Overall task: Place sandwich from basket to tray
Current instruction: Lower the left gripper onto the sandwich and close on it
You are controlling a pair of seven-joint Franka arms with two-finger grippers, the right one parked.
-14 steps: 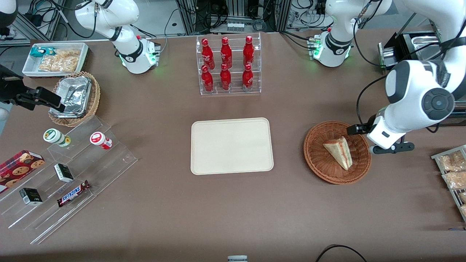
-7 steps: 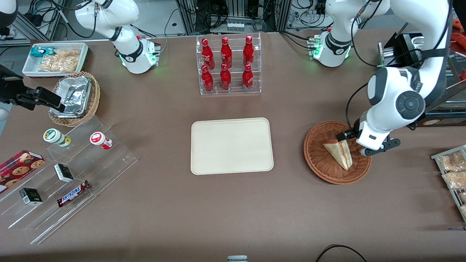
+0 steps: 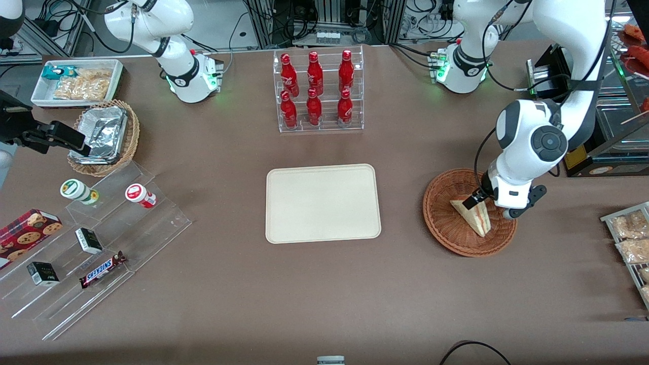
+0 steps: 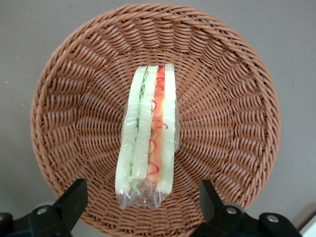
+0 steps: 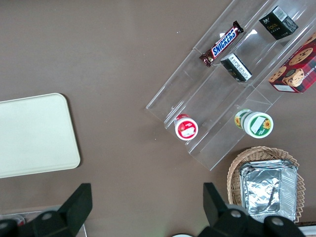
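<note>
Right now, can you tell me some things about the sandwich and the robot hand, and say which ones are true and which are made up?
1. The sandwich lies in the basket. True.
2. The gripper is shut on the sandwich. False: its fingers are open, still above the sandwich, not squeezing it.
3. The tray has nothing on it. True.
4. The sandwich is in clear wrap. True: the wrap shows around it in the wrist view.
5. The gripper hangs over the tray. False: it is over the basket.
6. The basket sits on the tray. False: it sits on the table, apart from the tray, toward the working arm's end.
</note>
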